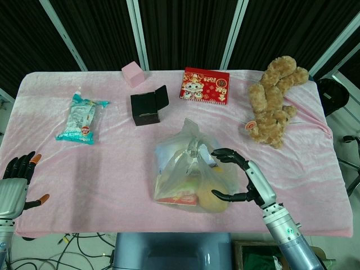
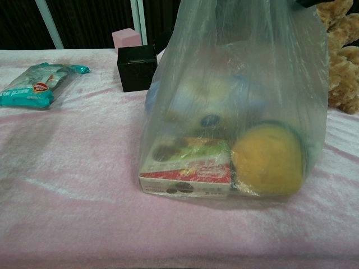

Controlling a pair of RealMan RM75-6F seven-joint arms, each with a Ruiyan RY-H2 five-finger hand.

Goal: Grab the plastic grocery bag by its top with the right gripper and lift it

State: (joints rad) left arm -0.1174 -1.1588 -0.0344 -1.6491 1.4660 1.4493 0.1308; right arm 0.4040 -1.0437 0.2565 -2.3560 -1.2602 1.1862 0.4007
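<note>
A clear plastic grocery bag [image 1: 188,171] stands on the pink cloth near the table's front edge, its bunched top pointing away from me. Through its film [image 2: 235,95] I see a yellow round fruit, a red and green box and pale packets. My right hand [image 1: 242,177] is just right of the bag with fingers spread apart: upper fingers touch the bag's upper right side, the thumb is well above the yellow fruit, and nothing is gripped. My left hand [image 1: 16,180] hangs at the table's front left corner, fingers apart and empty. Only a bit of my right hand shows in the chest view.
A teal snack packet [image 1: 81,118] lies at the left. A black box [image 1: 147,107] and a pink cube [image 1: 133,73] sit behind the bag, a red calendar at the back, and a brown plush toy [image 1: 274,101] at the right.
</note>
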